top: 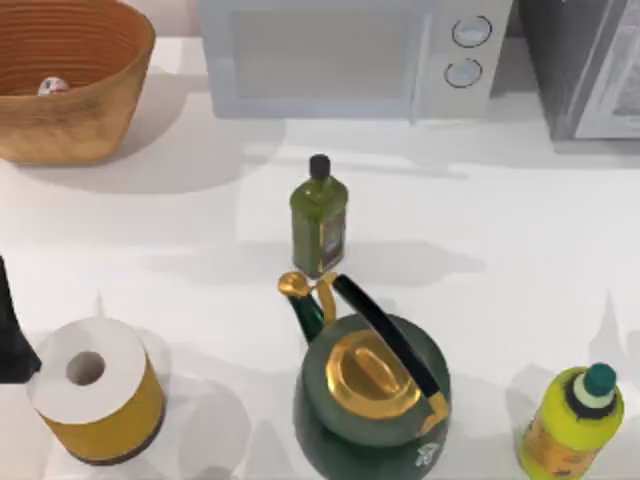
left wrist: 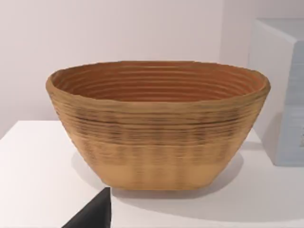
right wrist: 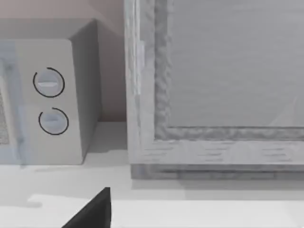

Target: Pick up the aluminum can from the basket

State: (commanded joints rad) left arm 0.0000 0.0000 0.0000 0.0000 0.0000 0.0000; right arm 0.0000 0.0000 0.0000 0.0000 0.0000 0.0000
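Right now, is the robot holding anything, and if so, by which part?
Nothing looks held. The aluminum can lies untouched inside the basket at the table's far left. A dark piece of the left arm sits at the left edge, well short of the basket.

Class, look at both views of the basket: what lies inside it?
From above, the can lies in the basket; most of it is hidden by the near wall. From the left wrist, only ribbed inner rings show.

The basket (top: 70,120) wall hides most of what looks like the aluminum can (top: 52,86).
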